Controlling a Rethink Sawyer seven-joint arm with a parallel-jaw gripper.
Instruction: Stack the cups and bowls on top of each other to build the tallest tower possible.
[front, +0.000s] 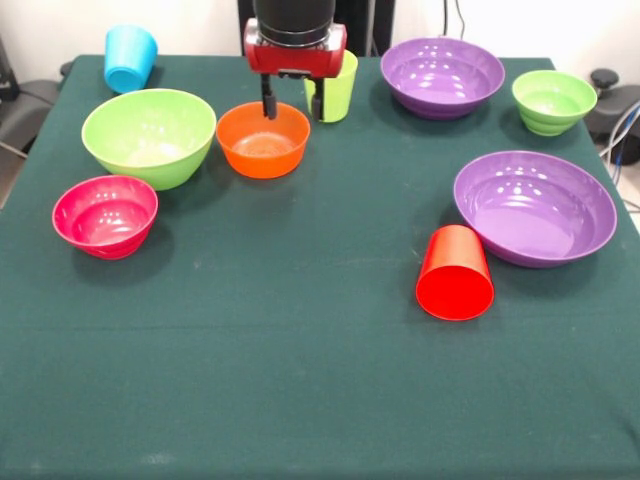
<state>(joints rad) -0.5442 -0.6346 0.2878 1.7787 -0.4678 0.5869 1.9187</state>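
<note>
My gripper hangs open at the table's far side. One finger is over the far rim of the orange bowl; the other is in front of the upright lime green cup. The large lime green bowl stands beside the orange bowl, not nested. The pink bowl is at the left. Two purple bowls and the small green bowl are at the right. The red cup lies on its side. The sky blue cup is tilted at the far left. The orange cup is out of view. No tower shows.
Everything sits on a dark green tablecloth with a wide bare stretch along the near side. Dark equipment and cables stand beyond the table's right edge.
</note>
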